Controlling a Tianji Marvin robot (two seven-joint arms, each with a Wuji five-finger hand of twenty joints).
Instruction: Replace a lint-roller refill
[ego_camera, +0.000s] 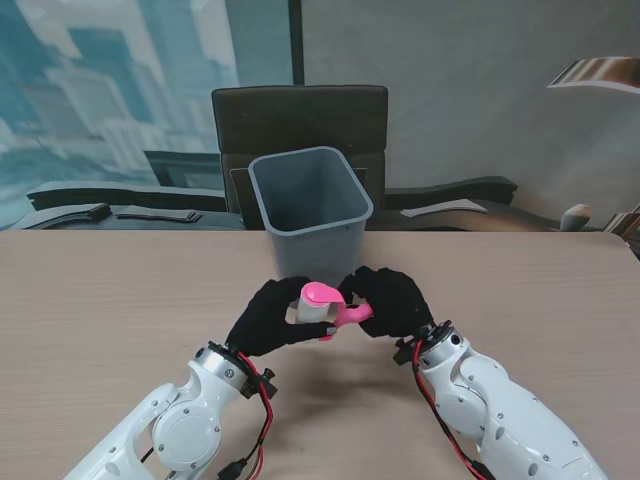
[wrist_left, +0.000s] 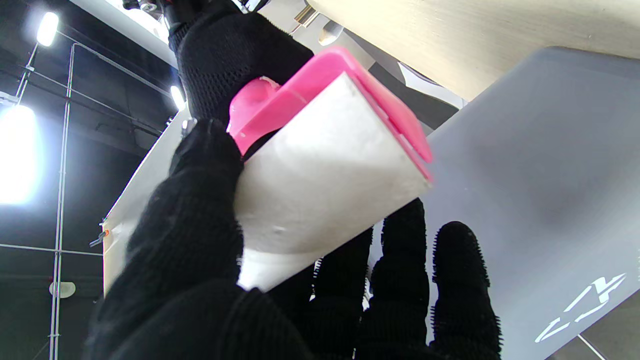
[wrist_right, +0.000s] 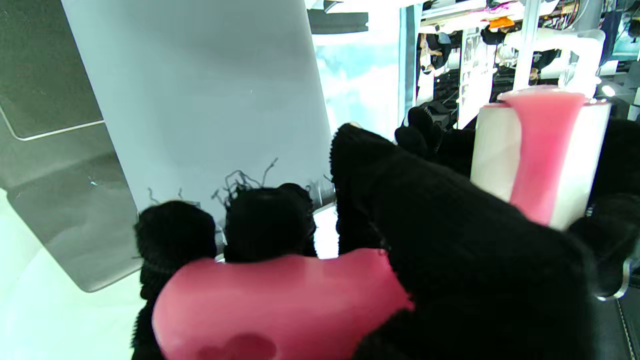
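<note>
A grey bin (ego_camera: 310, 205) stands on the desk (ego_camera: 120, 290) at 12 o'clock; a black chair (ego_camera: 299, 115) sits behind it.

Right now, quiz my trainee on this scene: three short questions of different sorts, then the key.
1. True or false: the left hand is closed on the white refill roll.
2. Multiple choice: what does the right hand hold? A) the grey bin's rim B) the pink handle C) nothing
3. Fill in: seen from the stand, the grey bin stands ____ from me than the lint roller.

Key:
1. True; the wrist view shows its fingers wrapped round the roll.
2. B; the pink handle lies across its fingers.
3. Farther.
</note>
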